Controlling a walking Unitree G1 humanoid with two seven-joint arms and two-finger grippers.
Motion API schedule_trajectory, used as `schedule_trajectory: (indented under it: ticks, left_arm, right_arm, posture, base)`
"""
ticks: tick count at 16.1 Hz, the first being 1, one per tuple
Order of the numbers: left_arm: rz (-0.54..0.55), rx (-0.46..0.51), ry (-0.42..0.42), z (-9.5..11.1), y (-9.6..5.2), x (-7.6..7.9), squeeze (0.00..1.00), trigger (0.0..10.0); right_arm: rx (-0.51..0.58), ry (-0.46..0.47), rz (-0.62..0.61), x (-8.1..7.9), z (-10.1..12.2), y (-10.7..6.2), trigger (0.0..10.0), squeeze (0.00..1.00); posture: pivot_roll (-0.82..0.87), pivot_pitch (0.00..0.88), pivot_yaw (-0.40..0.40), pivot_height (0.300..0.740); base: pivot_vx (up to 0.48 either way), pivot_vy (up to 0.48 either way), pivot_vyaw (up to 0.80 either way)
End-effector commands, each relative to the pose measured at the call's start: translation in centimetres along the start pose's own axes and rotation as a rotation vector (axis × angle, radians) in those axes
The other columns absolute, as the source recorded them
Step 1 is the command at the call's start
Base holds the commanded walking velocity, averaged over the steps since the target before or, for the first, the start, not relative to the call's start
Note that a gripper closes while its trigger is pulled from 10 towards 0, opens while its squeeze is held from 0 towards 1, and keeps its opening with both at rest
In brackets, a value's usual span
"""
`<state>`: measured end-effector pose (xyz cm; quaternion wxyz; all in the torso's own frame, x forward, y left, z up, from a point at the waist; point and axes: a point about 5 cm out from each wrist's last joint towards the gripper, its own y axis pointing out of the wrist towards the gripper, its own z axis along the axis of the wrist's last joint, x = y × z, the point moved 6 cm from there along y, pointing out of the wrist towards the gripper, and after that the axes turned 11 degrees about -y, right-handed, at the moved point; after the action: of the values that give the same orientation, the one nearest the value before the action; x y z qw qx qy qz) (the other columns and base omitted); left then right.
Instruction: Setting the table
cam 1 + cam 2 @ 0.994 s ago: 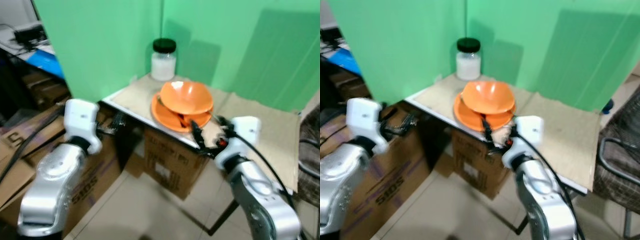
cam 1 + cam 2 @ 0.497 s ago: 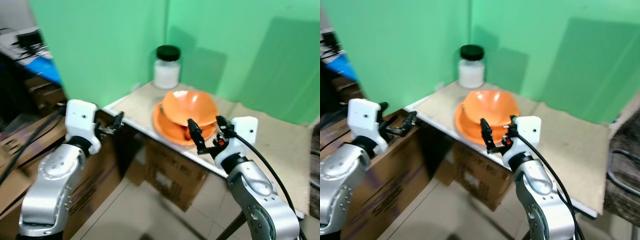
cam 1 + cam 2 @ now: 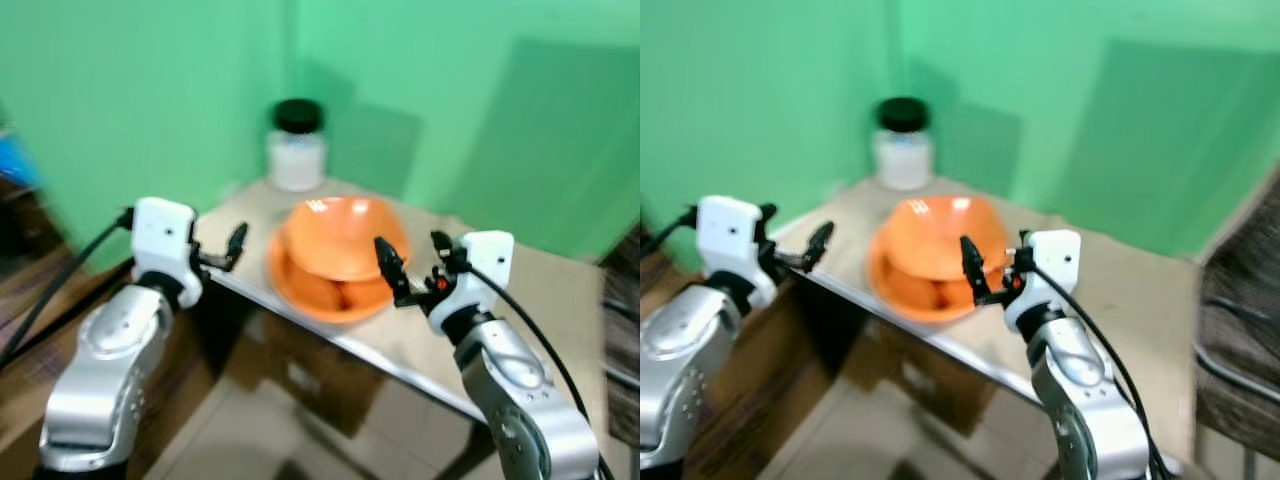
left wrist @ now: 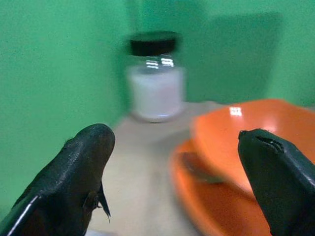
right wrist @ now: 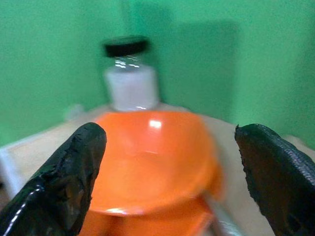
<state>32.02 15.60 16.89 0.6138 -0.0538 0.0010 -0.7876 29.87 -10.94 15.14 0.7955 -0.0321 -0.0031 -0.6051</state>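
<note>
Approaching the table (image 3: 420, 340), with both arms raised in front. Standing near the table's front edge: an orange bowl (image 3: 345, 235) resting tilted on an orange plate (image 3: 300, 290), something dark and thin lying on the plate under the bowl, too blurred for naming. Behind them, near the green wall: a glass jar (image 3: 296, 147) with a black lid and white content.

Right gripper (image 3: 408, 262) hovering just beside the bowl's right rim, fingers spread wide, holding nothing; in the right wrist view, framing the bowl (image 5: 152, 157) between the two black fingers (image 5: 64, 182). Left gripper (image 3: 232, 250) hanging at the table's left edge, apart from the plate, also open wide and empty, pointing toward jar and plate.

Judging the step: still reaching, not yet gripping any dish. Next move probably calling for bringing the right gripper over the bowl's rim and closing there, slowly, since the bowl is sitting tilted and could be slipping.
</note>
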Motion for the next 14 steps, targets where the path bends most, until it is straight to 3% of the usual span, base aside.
schedule_trajectory:
  ticks: [1, 6, 9, 13, 14]
  left_arm:
    - [-0.008, 0.012, 0.021, 0.5, -0.1, 0.0, 0.00, 10.0]
    - [-0.029, -0.015, 0.049, 0.0, 0.0, 0.2, 0.00, 10.0]
    - [-0.046, -0.035, 0.064, -0.4, 0.2, 0.1, 0.00, 10.0]
    - [-0.168, -0.091, 0.127, -1.2, 0.2, 0.5, 0.00, 10.0]
    - [-0.234, -0.133, 0.150, -1.8, -0.1, 1.0, 0.00, 10.0]
  right_arm:
    - [0.009, 0.002, -0.015, 0.4, 0.2, 0.0, 10.0, 1.00]
    - [-0.006, 0.077, -0.041, 1.0, 0.2, 0.2, 10.0, 1.00]
    - [-0.137, 0.124, -0.049, 1.8, -1.3, 0.7, 10.0, 1.00]
    - [-0.318, 0.255, 0.019, 2.1, -3.1, 2.4, 10.0, 1.00]
    - [-0.412, 0.278, 0.017, 2.6, -4.2, 2.8, 10.0, 0.50]
  posture:
    - [0.06, 0.000, -0.001, 0.740]
    - [0.06, 0.000, 0.005, 0.740]
    - [0.05, 0.000, 0.013, 0.740]
    - [0.04, 0.000, 0.013, 0.740]
    - [0.05, 0.000, 0.001, 0.740]
  base:
    - [0.311, 0.000, 0.00]
    - [0.122, 0.000, 0.00]
    - [0.000, 0.000, 0.00]
    - [0.000, 0.000, 0.00]
    - [0.000, 0.000, 0.00]
